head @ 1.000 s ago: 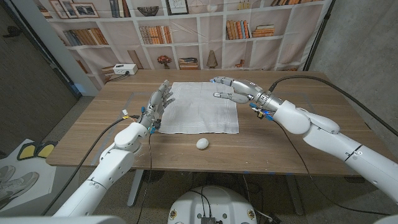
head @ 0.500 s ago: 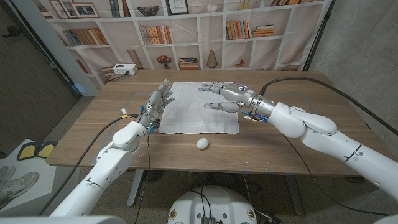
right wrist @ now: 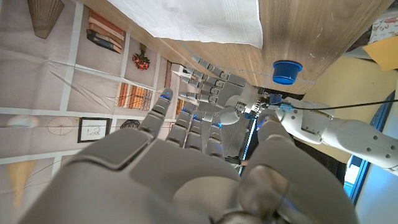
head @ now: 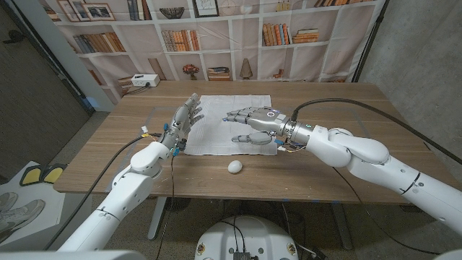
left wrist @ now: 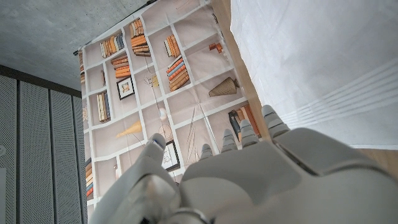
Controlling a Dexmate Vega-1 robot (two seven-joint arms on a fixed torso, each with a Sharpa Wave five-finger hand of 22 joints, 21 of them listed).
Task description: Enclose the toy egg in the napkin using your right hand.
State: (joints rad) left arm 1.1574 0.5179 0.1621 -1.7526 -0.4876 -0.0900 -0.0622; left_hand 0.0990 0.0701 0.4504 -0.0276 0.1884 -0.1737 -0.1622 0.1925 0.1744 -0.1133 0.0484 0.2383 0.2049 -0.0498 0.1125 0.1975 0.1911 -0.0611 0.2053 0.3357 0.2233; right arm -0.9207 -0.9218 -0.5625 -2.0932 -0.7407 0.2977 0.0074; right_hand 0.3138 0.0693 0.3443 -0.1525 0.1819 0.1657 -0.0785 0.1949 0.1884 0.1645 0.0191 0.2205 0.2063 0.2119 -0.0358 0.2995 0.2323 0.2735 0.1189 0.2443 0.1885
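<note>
Right hand (head: 250, 124) hovers spread above my napkin (head: 231, 126), holding nothing; swinging down toward the toy egg (head: 234, 167), I risk knocking it off the table edge (head: 216, 189).

We can read no text, label, brand, number or sign anywhere; the book spines on the backdrop beyond both hands are too small to read.

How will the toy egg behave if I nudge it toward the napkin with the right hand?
The toy egg looks small, smooth and rounded, so it will probably roll or skitter away from the right hand. It lies on bare table off the napkin, with nothing nearby to stop it.
</note>
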